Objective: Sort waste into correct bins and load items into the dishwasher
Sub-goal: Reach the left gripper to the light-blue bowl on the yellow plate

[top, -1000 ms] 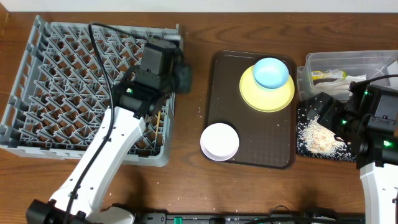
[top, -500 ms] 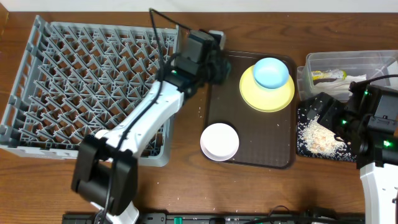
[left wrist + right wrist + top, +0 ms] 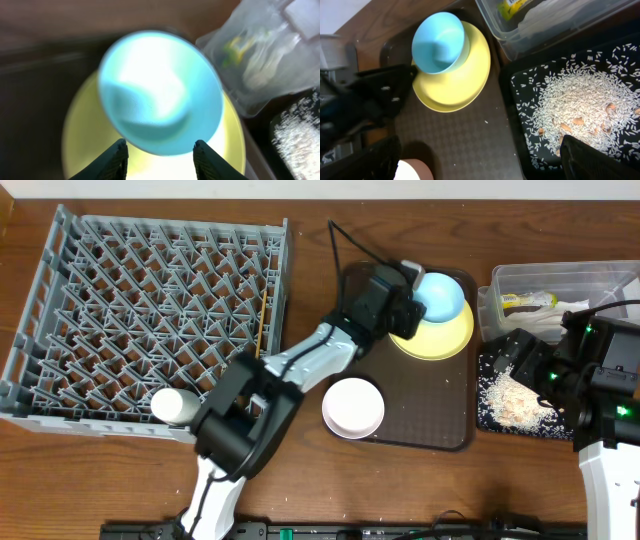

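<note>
One blue bowl (image 3: 160, 92) on yellow plate (image 3: 85, 132); L gripper (image 3: 160, 150) beside, jaws apart.

Scene is set on a dark brown wood-grain table (image 3: 420, 490). A pale strip (image 3: 450, 188) is seen past its far edge; wall or floor cannot be told. Light is even.

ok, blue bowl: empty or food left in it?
Empty. The blue bowl shows a bare inside, upright on the yellow plate.

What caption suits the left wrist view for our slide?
Open left tool at blue bowl stacked on yellow plate.
</note>
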`<state>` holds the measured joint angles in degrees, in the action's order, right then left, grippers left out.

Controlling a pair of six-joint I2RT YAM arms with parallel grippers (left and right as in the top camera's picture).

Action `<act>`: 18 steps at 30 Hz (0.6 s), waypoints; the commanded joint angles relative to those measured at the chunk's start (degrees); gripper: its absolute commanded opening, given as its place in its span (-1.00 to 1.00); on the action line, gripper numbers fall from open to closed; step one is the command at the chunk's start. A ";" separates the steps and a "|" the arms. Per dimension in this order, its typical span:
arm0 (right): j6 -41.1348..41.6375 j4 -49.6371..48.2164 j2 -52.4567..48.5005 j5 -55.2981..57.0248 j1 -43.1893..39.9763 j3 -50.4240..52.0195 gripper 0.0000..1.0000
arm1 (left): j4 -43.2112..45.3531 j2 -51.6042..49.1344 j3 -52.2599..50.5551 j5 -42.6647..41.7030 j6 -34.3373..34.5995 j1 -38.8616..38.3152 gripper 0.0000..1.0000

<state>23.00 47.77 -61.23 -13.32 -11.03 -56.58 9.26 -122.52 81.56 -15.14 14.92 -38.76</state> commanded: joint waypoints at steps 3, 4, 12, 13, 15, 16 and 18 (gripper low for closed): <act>-0.33 0.04 0.04 -0.24 -0.37 -0.74 0.99 | 0.28 -1.92 1.07 1.20 3.98 0.07 -0.11; -0.33 0.04 0.04 -0.24 -0.35 -0.74 0.99 | -0.17 -1.97 1.07 1.22 4.09 0.07 -0.11; -0.33 0.04 0.04 -0.24 -0.35 -0.74 0.98 | -3.87 -1.97 1.07 2.69 4.07 0.04 -0.18; -0.33 0.04 0.04 -0.24 -0.35 -0.74 0.99 | -3.80 -1.97 1.07 2.69 4.26 0.07 -0.18; -0.33 0.04 0.04 -0.24 -0.35 -0.74 0.98 | -2.97 -1.95 1.09 2.67 5.86 0.22 -0.18; -0.33 0.04 0.04 -0.24 -0.37 -0.74 0.99 | -2.49 -1.92 1.09 2.69 7.04 0.35 -0.18; -0.33 0.02 0.04 -0.24 -0.35 -0.74 0.99 | -1.03 -1.92 1.09 2.67 10.08 0.61 -0.17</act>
<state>23.00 47.77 -61.23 -13.32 -11.03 -56.58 7.22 -124.31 81.56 -13.37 20.69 -38.79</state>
